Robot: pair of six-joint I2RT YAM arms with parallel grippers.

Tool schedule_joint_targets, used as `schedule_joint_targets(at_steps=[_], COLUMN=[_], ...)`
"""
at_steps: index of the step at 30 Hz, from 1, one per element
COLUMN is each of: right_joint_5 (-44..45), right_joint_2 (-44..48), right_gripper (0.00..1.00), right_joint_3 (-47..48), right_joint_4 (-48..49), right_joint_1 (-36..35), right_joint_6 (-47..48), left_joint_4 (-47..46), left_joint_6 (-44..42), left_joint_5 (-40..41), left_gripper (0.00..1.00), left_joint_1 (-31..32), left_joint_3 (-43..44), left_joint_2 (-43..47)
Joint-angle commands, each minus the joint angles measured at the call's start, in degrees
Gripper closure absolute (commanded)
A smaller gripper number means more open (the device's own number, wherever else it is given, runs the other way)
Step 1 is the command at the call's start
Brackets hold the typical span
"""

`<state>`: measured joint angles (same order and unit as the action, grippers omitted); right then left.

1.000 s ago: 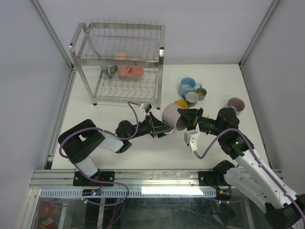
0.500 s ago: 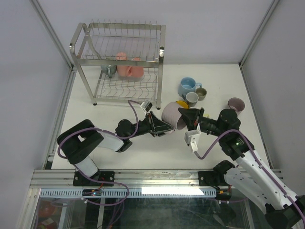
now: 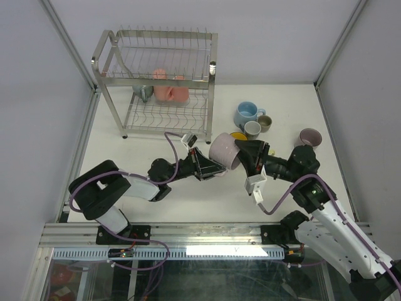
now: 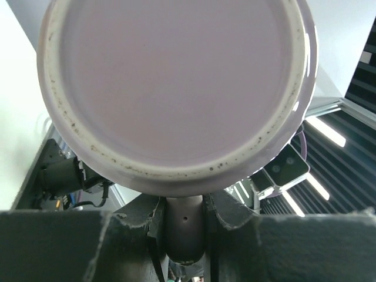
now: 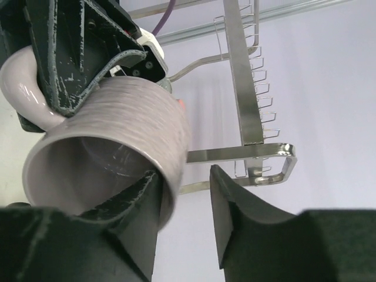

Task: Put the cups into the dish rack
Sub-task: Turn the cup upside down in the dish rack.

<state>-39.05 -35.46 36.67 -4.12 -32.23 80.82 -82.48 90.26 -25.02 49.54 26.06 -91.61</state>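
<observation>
Ribbed lilac ceramic mug (image 3: 223, 150), smooth glossy interior, held tilted, curved handle (image 4: 184, 229) pinched by left gripper (image 3: 212, 167), rim wall straddled by spread right gripper (image 5: 183, 176).

Lilac ribbed mug (image 3: 223, 152); chrome dish rack (image 3: 163, 116); salmon mugs (image 3: 170, 93) inside; light blue mug (image 3: 246, 116); white table (image 3: 207, 200).

Table (image 3: 113, 150) before rack (image 3: 164, 80) open — mug cluster (image 3: 249, 116) crowds far right side.

lilac mug (image 4: 176, 88) base fills view | handle (image 4: 184, 232) between fingers (image 4: 106, 247) (speckled rim)
</observation>
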Motion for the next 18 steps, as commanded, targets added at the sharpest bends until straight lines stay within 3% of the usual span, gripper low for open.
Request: schedule_joint_targets(at_steps=[1, 5, 18], right_joint_5=[-1.42, -0.86, 0.07], right_joint_2=[1.85, 2.62, 3.42], right_gripper=[0.50, 0.35, 0.22], right_joint_3=[1.07, 1.24, 2.02], right_joint_4=[1.44, -1.12, -8.61], right_joint_1=[-0.59, -0.60, -0.60], right_joint_6=[-1.40, -0.83, -3.30], left_joint_4=[-17.56, -17.62, -17.62], left_joint_6=[-3.32, -3.34, -4.49], left_joint_5=[2.72, 2.95, 2.19], left_gripper=[1.00, 1.00, 1.00], left_joint_1=[-2.40, -4.52, -9.36], left_joint_3=[-1.54, -3.87, -8.90], left_joint_2=[5.11, 6.71, 8.80])
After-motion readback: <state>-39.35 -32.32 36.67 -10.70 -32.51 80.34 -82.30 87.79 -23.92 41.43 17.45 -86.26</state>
